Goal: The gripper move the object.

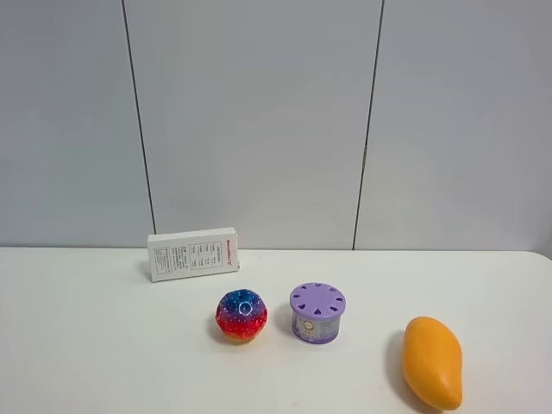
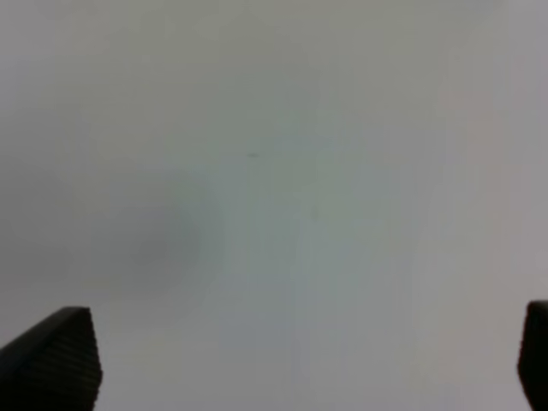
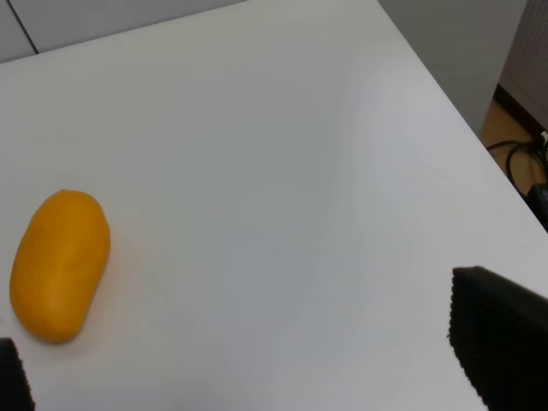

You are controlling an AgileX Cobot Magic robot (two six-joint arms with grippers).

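Observation:
The purple can [image 1: 317,313] with a lilac slotted lid stands upright on the white table [image 1: 86,345], between a red-blue speckled ball [image 1: 241,316] and an orange mango [image 1: 433,361]. Neither arm shows in the high view. My left gripper [image 2: 308,364] is open over bare table, its black fingertips [image 2: 56,360] at the frame's lower corners. My right gripper [image 3: 248,364] is open, with both black fingertips [image 3: 501,338] in view. The mango [image 3: 60,264] lies beyond it in the right wrist view. The can is out of both wrist views.
A white printed box [image 1: 193,254] stands at the back against the grey panelled wall. In the right wrist view the table's right edge [image 3: 454,111] drops to a floor with black cables [image 3: 527,167].

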